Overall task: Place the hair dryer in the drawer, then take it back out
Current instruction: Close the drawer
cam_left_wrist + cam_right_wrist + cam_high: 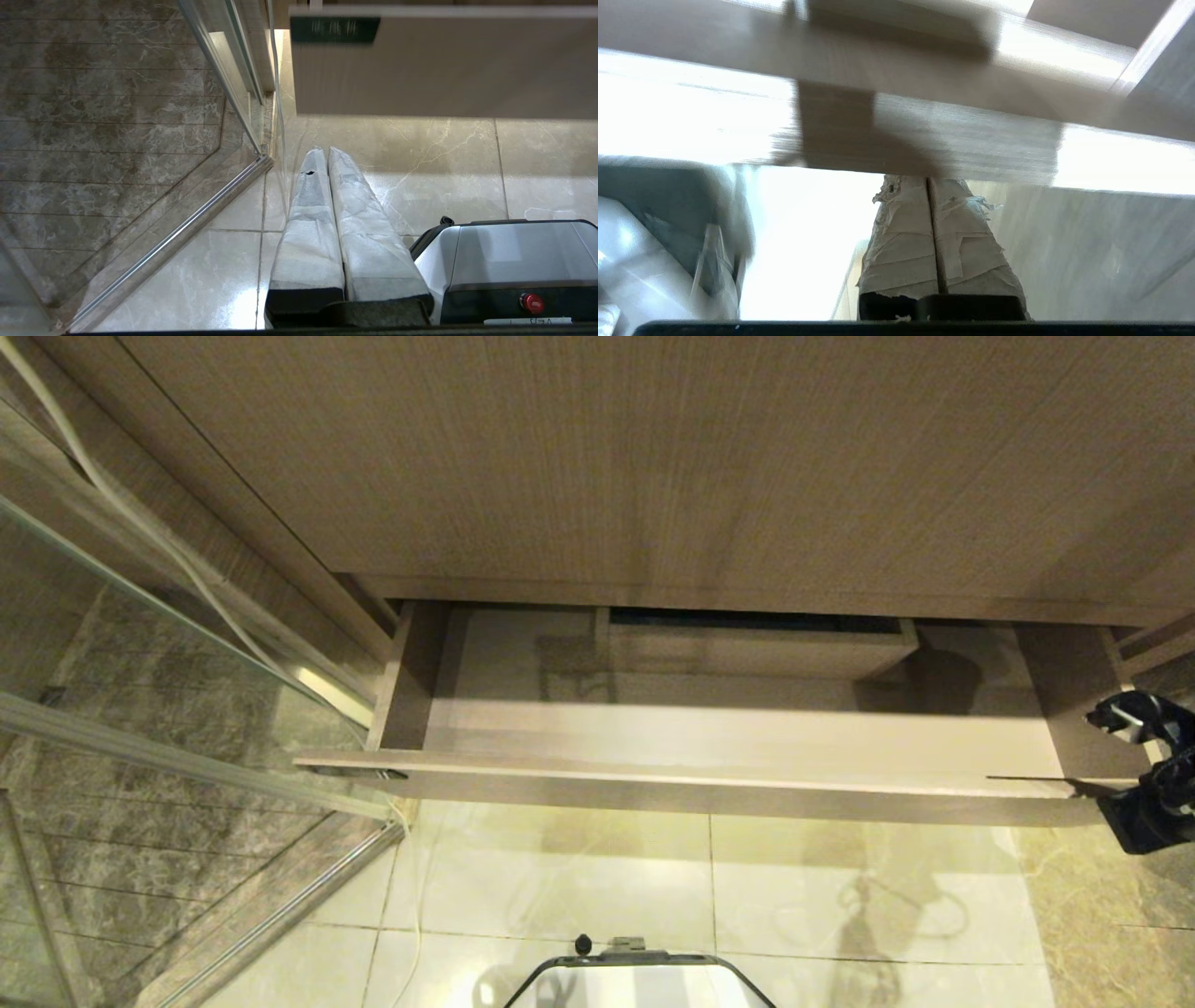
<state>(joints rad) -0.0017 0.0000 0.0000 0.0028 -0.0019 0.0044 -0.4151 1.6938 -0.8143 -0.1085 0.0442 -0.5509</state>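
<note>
You get warm, yellowish light from above in the head view; the drawer [709,784] front throws a shadow band onto the glossy floor tiles [579,887], which carry soft glare. Inside the drawer, the boxed cut-out [756,649] casts dark patches. Your left wrist view is sharp, with a bright streak along the glass door [233,79]. Your right wrist view is smeared by motion blur and blown out white on both sides
</note>
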